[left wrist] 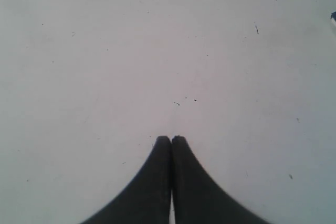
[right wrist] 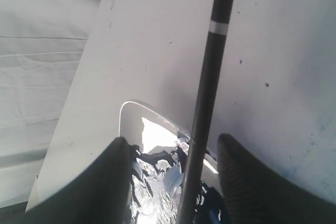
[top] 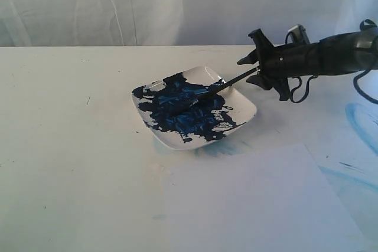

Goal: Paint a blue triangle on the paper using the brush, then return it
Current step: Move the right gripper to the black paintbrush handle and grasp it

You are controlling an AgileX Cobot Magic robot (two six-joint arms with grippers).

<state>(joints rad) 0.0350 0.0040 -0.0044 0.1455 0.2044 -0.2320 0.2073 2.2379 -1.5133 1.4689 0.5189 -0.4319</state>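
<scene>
Pickup step, I judge: right jaws apart astride the brush (top: 231, 81) resting in the central dish (top: 243, 108), left jaws together; next, clamp and carry to the lower-right paper (top: 254, 205).

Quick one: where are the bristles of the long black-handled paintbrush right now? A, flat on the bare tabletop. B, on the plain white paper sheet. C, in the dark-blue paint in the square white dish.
C: the long black-handled paintbrush slants down with its bristles in the dark-blue paint of the square white dish, not on the plain white paper sheet.
</scene>
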